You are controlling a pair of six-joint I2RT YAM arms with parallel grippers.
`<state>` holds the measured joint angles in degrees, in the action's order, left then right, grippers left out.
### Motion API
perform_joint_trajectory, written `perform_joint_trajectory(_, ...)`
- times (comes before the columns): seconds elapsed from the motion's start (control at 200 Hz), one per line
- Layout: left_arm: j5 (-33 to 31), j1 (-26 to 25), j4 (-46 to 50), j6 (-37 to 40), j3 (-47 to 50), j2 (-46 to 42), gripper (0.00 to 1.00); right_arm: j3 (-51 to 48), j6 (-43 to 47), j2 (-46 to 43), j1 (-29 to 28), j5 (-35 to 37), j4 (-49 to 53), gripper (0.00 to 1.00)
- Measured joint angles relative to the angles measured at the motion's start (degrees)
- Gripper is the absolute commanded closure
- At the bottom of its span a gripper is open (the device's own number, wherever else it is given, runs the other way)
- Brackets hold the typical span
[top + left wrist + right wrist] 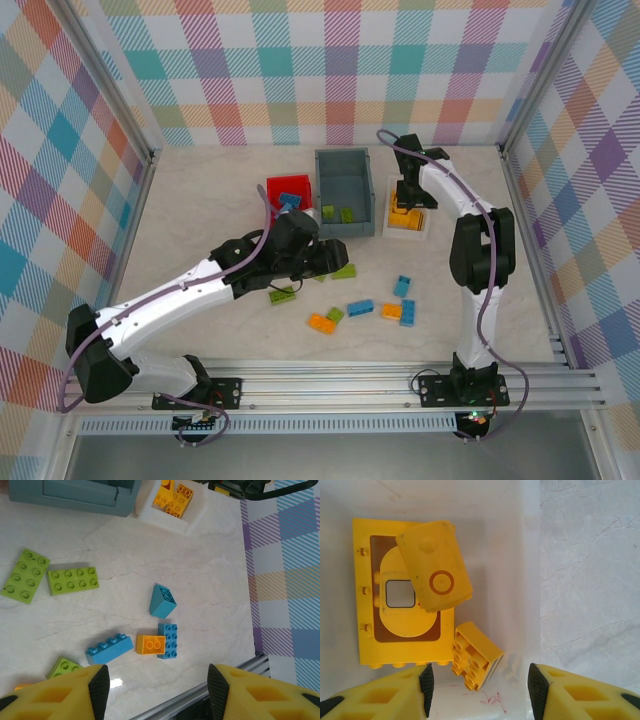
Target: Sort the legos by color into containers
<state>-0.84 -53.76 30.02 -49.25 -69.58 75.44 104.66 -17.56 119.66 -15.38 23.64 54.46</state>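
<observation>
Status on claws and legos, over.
Left claw open, empty, over loose legos. Right claw open above white tray, yellow legos inside. Nothing in the way.

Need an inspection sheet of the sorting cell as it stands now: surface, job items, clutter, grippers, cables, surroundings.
Surface: pale marbled tabletop, no spills seen.
Job's things: red bin holds blue bricks; grey bin holds green bricks; white tray holds yellow pieces. Loose on the table: blue brick, orange brick, green brick and several more.
Clutter: nothing seen.
Grippers: left gripper open, empty, above the loose bricks; right gripper open over the white tray, gripping nothing.
Cables: purple cable runs along each arm, no snag seen.
Surroundings: plaid walls, metal frame rail at the near edge.
</observation>
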Motion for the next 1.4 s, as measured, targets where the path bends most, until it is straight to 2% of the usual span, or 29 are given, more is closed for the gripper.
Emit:
perform_joint_trajectory(0.105,-0.44,0.0,0.2,0.0,0.0,-0.31,0.44,-0.39,0.04,-1.53,-0.9,0.44,-0.66,0.45)
perform_joint_trajectory(0.24,-1.18,0.0,1.29,0.09,0.0,-0.7,0.44,-1.38,0.02,-8.37,-3.45,0.79,-1.2,0.45)
perform_joint_trajectory(0.47,-2.27,0.0,3.5,1.09,0.0,-0.74,0.43,-7.32,0.15,-29.73,-6.27,-1.9,-4.35,0.42)
perform_joint_trajectory(0.58,-2.56,0.0,4.83,1.57,0.0,-0.9,0.43,-11.32,0.42,-39.93,-6.99,-6.67,-5.38,0.36)
perform_joint_trajectory(0.785,-1.33,-1.46,4.15,3.45,0.04,0.37,0.41,-22.56,-1.16,-55.63,-7.21,-22.86,-3.85,0.31)
perform_joint_trajectory(0.885,-0.92,-4.76,4.59,9.07,-1.09,4.87,0.39,-29.27,-3.72,-60.83,-7.21,-30.42,-1.33,0.28)
perform_joint_trajectory(1.05,-0.07,-7.72,7.3,26.25,-6.49,17.49,0.38,-38.12,-11.02,-69.13,-7.21,-39.23,2.27,0.23)
perform_joint_trajectory(1.24,-1.2,-8.04,9.09,42.62,-7.69,27.69,0.38,-41.77,-20.48,-78.14,-7.21,-43.45,4.87,0.19)
perform_joint_trajectory(1.4,-1.77,-8.09,9.27,51.04,-10.14,32.28,0.33,-39.47,-23.69,-80.08,-7.21,-43.89,7.37,0.18)
